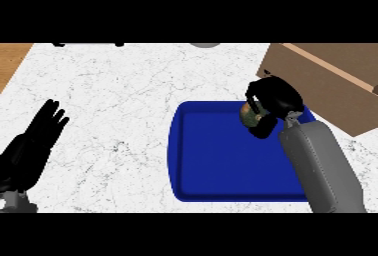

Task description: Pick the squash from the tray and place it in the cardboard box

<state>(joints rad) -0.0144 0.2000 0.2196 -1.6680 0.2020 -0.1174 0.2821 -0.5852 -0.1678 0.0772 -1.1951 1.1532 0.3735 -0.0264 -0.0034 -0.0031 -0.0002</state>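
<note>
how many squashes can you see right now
1. The squash is at the blue tray's far right corner, curled in the right hand, near the cardboard box.

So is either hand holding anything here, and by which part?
The right hand curls round the squash, covering most of it; the exact part cannot be told. The left hand holds nothing.

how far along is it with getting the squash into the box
Done: the right hand has closed its fingers round the squash at the far right corner of the blue tray. In hand: the squash sits over that corner, and whether it has left the tray floor cannot be told. Left: carry it to the cardboard box and release. The left hand rests open at the view's left.
</note>
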